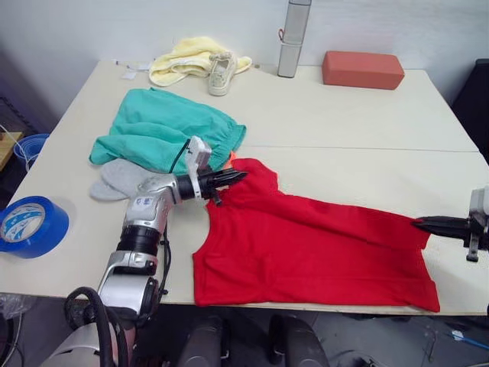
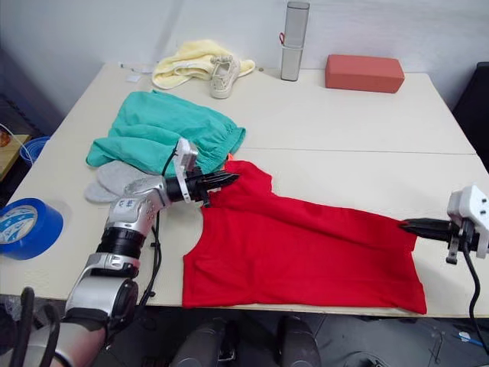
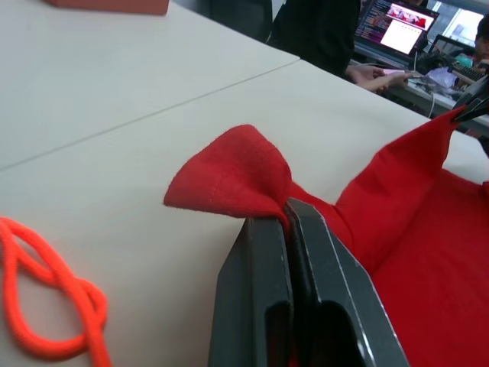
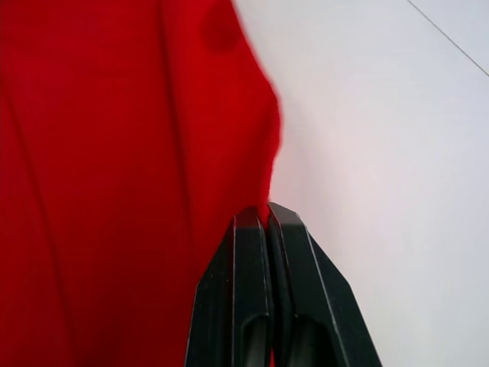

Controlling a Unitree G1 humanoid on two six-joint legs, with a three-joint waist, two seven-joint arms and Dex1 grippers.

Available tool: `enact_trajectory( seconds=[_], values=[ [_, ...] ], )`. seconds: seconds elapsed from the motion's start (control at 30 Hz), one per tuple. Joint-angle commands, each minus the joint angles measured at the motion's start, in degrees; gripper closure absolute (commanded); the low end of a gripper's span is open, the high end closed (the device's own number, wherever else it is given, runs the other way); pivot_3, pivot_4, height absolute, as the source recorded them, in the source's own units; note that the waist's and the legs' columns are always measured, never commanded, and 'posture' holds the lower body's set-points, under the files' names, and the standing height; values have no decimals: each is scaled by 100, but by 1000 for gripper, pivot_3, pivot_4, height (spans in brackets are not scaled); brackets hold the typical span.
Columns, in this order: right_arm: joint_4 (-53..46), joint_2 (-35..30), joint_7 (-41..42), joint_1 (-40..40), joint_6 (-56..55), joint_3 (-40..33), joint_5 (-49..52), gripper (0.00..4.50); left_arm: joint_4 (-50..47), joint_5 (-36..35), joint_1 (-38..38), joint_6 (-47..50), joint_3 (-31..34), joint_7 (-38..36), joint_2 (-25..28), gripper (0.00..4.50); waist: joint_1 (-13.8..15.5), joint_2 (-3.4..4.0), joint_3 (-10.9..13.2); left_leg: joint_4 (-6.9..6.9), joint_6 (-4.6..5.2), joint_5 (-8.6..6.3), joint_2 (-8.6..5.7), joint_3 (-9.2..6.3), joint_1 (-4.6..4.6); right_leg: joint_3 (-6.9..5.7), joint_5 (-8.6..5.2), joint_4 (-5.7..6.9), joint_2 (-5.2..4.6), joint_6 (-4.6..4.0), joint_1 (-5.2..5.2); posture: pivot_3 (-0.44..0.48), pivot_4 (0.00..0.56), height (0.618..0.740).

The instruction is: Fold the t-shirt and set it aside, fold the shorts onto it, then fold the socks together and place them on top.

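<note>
The t-shirt is light, floppy cotton, so corners look best. Left gripper and right gripper are each clamped tight on an edge.

Silver arms, black two-fingered hands

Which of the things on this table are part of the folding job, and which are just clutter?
Job: t-shirt, pinched by left gripper and right gripper; shorts; socks.

Clutter: yellow cloth, beige shoe, red-brown block, grey cylinder, blue tape roll, orange cord.
</note>
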Motion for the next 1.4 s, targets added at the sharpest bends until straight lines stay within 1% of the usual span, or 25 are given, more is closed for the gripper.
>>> enact_trajectory(
  seconds=[0.03,0.2,0.33,0.5,0.63,0.83,1.0,1.17,1.3,1.4],
  values=[
    [-98,65,35,193,-743,-274,64,4476,-278,62,252,-1028,-33,-262,130,4500,4,0,0,0,1,0,-1,0,0,0,0,0,-2,0,0,0,150,740],
    [101,273,25,419,-1593,-200,10,4476,-211,194,697,-2214,-182,-700,276,4500,-4,0,0,-3,1,-1,0,-2,4,-1,0,-1,-2,0,3,0,150,740],
    [364,470,2,499,-2334,-72,-95,4476,-31,273,895,-3017,-274,-856,333,4500,-2,0,0,-4,3,-1,1,-3,4,-3,0,-3,-3,0,3,0,150,740],
    [496,587,14,480,-2928,88,-151,4476,149,328,981,-3590,-338,-1005,423,4500,-9,0,0,-4,7,-3,1,-5,6,-3,0,-3,-5,0,5,0,150,740],
    [546,554,79,684,-3150,171,-116,4476,218,392,1097,-4043,-480,-1250,564,4500,-12,0,0,-5,8,-4,1,-5,9,-4,0,-3,-4,0,6,0,150,740],
    [741,463,72,829,-3427,149,-114,4476,182,396,1280,-4335,-583,-1324,668,4500,-14,0,0,-6,16,-10,2,-9,9,-6,0,-5,-8,0,9,0,150,740],
    [901,393,47,831,-3591,178,-187,4476,281,503,1388,-4777,-753,-1455,786,4500,-29,0,0,-10,13,-13,2,-11,11,-8,0,-7,-8,-1,10,0,150,740],
    [1109,342,-47,832,-3949,269,-406,4476,379,554,1449,-5135,-884,-1579,876,4500,-48,1,0,-9,14,-14,2,-11,11,-8,0,-7,-9,-1,11,0,150,740],
    [1284,274,-387,785,-3868,259,-560,4476,457,533,1487,-5066,-893,-1547,939,4500,-70,1,0,-10,14,-15,2,-11,11,-8,0,-7,-9,-1,10,0,150,740],
    [1121,254,-339,848,-3427,267,-354,4476,387,399,1510,-4753,-856,-1538,943,4500,-96,1,0,-11,13,-16,2,-15,11,-10,0,-8,-10,-1,11,0,150,740]
  ],
)
